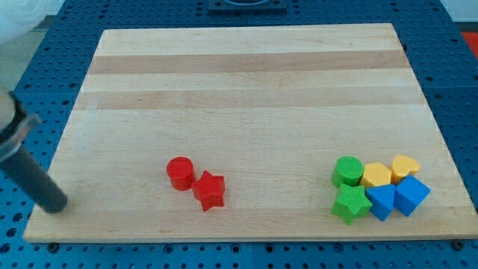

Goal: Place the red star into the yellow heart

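Observation:
The red star (210, 190) lies on the wooden board (246, 82) at the view's bottom, left of centre, touching a red cylinder (179, 172) on its upper left. The yellow heart (405, 167) sits at the view's bottom right, at the upper right of a tight cluster of blocks. My tip (55, 203) is at the view's bottom left, at the board's left edge, well left of the red star and apart from every block.
The cluster at the bottom right also holds a green cylinder (348, 171), a yellow hexagon-like block (376, 175), a green star (352, 203) and two blue blocks (382, 201) (411, 196). A blue perforated table surrounds the board.

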Robot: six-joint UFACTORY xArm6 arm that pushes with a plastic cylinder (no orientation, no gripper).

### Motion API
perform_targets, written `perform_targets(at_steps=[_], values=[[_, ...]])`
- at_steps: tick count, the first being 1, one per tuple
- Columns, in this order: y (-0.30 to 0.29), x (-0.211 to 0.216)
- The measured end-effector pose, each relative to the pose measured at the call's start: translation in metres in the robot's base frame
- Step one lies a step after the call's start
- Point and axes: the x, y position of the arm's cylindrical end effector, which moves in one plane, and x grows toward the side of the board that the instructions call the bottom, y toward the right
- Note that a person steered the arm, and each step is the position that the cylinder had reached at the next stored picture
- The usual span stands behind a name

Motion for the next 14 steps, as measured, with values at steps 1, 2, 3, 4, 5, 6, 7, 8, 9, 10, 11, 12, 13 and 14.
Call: perform_targets(at_steps=[1, 2, 3, 4, 5, 6, 7, 8, 9, 10, 11, 12, 13, 14], values=[[0.041, 0.011], [0.09, 0.005], [0.126, -0.022], [0.156, -0.063], [0.149, -0.071], [0.112, -0.052], [0.126, -0.031], [0.183, -0.033], [0.213, -0.041], [0.183, -0.024], [0.181, 0.0], [0.215, -0.005], [0.232, -0.043], [0.24, -0.065]])
